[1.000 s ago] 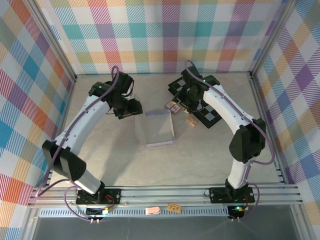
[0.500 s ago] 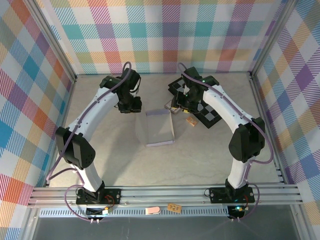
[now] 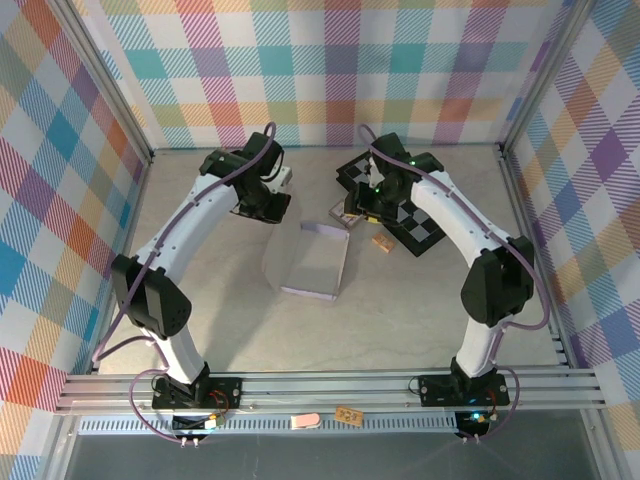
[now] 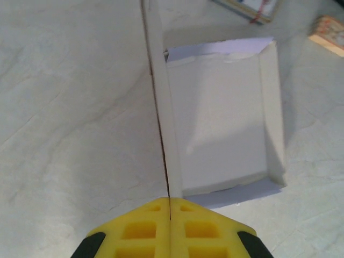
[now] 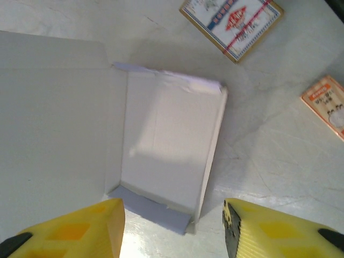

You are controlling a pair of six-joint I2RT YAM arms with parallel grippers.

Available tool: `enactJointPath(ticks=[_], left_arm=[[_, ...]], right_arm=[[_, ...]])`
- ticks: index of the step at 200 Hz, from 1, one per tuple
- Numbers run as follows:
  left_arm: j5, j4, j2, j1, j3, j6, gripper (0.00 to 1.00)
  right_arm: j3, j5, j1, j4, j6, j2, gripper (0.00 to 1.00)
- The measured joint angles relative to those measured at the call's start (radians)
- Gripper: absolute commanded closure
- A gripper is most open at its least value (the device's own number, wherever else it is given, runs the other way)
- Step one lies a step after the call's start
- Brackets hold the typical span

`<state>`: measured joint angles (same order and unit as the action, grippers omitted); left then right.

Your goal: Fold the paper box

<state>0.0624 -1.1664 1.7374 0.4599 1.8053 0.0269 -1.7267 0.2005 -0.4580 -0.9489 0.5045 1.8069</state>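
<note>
The paper box [image 3: 313, 265] lies mid-table, a shallow off-white tray with lavender end flaps. Its big lid panel [image 5: 54, 118] stands up along the tray's left side. In the left wrist view the panel [image 4: 161, 107] runs edge-on straight into my left gripper [image 4: 170, 207], whose yellow fingers are shut on the panel's edge. From above, the left gripper [image 3: 270, 203] is at the box's far left corner. My right gripper [image 5: 172, 228] hovers open above the tray's end flap [image 5: 156, 207], touching nothing. From above it [image 3: 363, 207] sits just beyond the box's far right corner.
A black-and-white checkerboard [image 3: 420, 232] lies at the back right under the right arm. Two small card packs sit near it, one patterned [image 5: 231, 21] and one orange [image 5: 328, 105]. Plaid walls enclose the table on three sides.
The left gripper moved back and right and closed on the lid panel's edge. The box turned slightly, its near end swinging left. The right gripper barely shifted.
</note>
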Motion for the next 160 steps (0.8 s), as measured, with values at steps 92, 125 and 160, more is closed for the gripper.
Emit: enactJointPath(ticks=[92, 125, 160], left_arm=[[0.229, -0.001, -0.040, 0.079, 0.032, 0.515, 1.00], [0.271, -0.024, 0.007, 0.085, 0.051, 0.642, 1.00], [0.240, 0.040, 0.041, 0.081, 0.038, 0.658, 0.63]], right_arm=[[0.278, -0.005, 0.014, 0.214, -0.203, -0.212, 0.48], [0.494, 0.001, 0.015, 0.381, -0.306, -0.355, 0.44], [0.546, 0.016, 0.024, 0.458, -0.409, -0.343, 0.42]])
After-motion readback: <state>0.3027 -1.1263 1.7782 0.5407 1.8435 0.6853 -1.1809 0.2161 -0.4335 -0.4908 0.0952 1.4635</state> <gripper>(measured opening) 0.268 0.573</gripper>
